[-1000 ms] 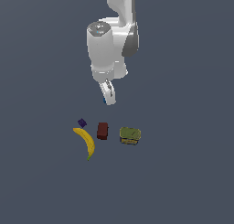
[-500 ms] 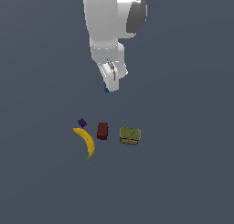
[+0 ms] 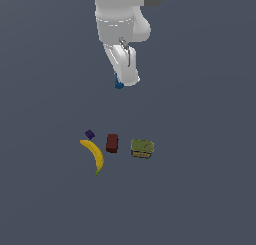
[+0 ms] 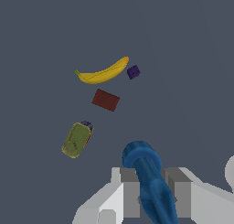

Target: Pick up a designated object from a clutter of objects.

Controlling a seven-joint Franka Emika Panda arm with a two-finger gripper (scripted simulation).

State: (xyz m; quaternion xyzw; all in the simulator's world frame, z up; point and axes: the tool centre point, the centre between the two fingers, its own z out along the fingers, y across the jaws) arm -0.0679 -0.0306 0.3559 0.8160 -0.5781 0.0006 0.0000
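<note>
My gripper (image 3: 122, 83) is shut on the bright-blue piece (image 3: 118, 84), which peeks out below the white fingers, well above the grey floor. In the wrist view the blue piece (image 4: 148, 177) is a rounded peg clamped between the two fingers (image 4: 130, 195). The rest of the clutter lies below on the floor: a yellow banana (image 3: 94, 155), a small dark purple cube (image 3: 90, 134), a dark red block (image 3: 112, 143) and an olive-green box (image 3: 142, 148). They also show in the wrist view: banana (image 4: 103, 73), cube (image 4: 133, 72), red block (image 4: 105, 100), green box (image 4: 76, 139).
The floor (image 3: 200, 179) is a plain dark grey surface with no edges or walls in view. The white arm (image 3: 120, 19) fills the upper middle of the exterior view.
The arm has risen steadily, carrying the blue piece higher above the floor. The banana, cube, red block and green box have not moved.
</note>
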